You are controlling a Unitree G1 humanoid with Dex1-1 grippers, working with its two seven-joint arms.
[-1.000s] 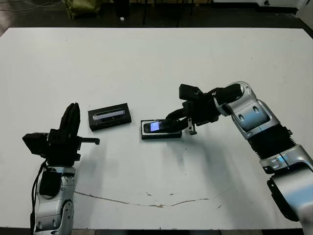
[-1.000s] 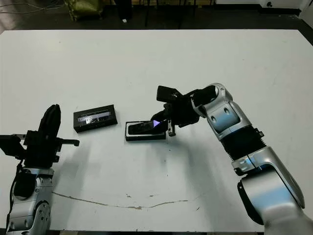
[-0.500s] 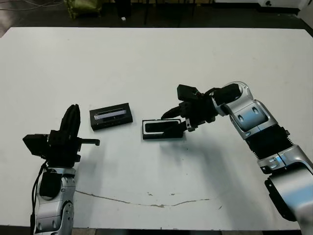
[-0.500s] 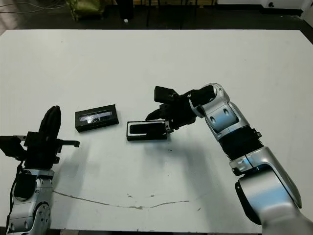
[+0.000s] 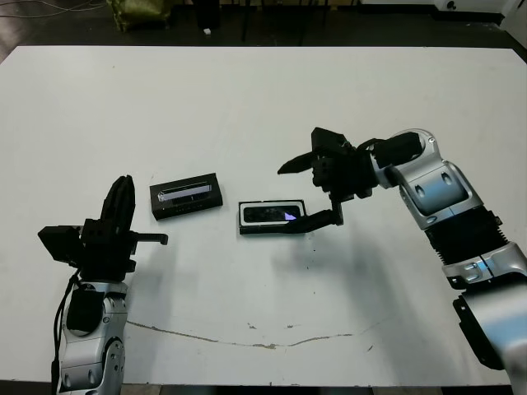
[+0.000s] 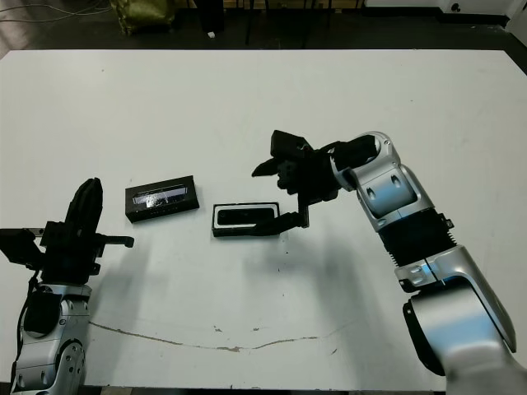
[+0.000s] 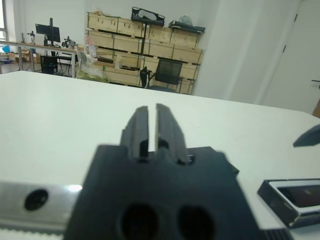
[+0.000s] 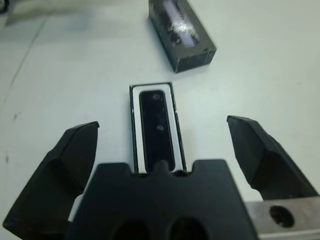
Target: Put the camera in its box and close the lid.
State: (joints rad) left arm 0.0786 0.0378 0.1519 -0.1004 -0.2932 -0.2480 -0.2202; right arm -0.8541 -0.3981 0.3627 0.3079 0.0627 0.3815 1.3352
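The camera (image 5: pixel 268 215) lies inside the white-lined box (image 5: pixel 272 230) near the table's middle; the right wrist view shows the same camera (image 8: pixel 158 127) in the box (image 8: pixel 134 130). My right gripper (image 5: pixel 306 190) hangs open just right of the box, one finger above it and one near its right end, holding nothing. The lid (image 5: pixel 186 196), black with a glossy strip, lies flat to the left of the box, apart from it; it also shows as the lid (image 8: pixel 182 34) in the right wrist view. My left gripper (image 5: pixel 122 200) stands shut at the near left, away from both.
A thin crack line (image 5: pixel 247 339) runs across the table's near part. Beyond the far edge are dark floor and chair legs. In the left wrist view, shelves with cardboard boxes (image 7: pixel 145 47) and a chair stand beyond the table.
My right gripper has let go of the camera, which now rests in the box, and has lifted slightly with its fingers spread. The left arm has stayed put.
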